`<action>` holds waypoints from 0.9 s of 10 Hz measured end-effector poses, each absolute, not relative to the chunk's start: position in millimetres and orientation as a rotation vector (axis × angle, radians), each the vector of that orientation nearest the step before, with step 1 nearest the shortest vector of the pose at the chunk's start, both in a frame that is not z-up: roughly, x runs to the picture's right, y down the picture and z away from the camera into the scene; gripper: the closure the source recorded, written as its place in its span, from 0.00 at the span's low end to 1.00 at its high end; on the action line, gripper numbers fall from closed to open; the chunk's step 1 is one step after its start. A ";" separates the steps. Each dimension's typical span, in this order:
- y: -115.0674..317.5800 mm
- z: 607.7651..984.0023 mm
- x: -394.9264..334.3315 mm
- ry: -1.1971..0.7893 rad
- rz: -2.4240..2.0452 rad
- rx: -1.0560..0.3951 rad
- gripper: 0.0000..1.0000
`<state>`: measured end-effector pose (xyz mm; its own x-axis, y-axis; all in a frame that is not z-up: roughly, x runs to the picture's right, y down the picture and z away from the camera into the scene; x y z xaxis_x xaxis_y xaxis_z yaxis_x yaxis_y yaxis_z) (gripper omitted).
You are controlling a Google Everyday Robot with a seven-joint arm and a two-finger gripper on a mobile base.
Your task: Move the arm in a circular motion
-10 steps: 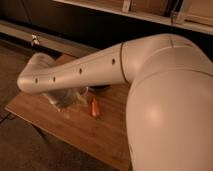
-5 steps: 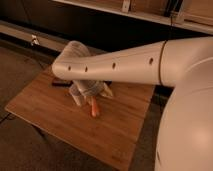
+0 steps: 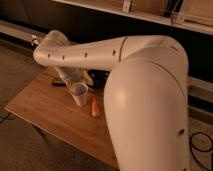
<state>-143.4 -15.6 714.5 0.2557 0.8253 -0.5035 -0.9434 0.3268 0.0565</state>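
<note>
While the table fills the left and centre, its near edge and left corner border bare floor.

Item, arm: thick cream tube with a row of dark holes, reaching from the large joint at right across to the upper left, above the table. Judged heavy and rigid; it takes no hold, being driven from its own joints.

Item, gripper: below the far end of the arm, mostly hidden; part open.

Item, white cup: on the table, lower than the gripper. Light, likely to tip.

Item, orange piece: just right of the cup.

Room: open above the table; dark wall and shelf close behind, so a wide circle risks the rear.
</note>
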 end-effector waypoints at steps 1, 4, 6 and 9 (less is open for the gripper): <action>-13.4 715.2 -164.3 0.467 1.192 -0.302 0.35; 30.5 697.3 -212.0 0.418 1.045 -0.406 0.35; 77.0 676.6 -191.3 0.458 0.964 -0.444 0.35; 99.1 658.8 -71.4 0.638 1.082 -0.363 0.35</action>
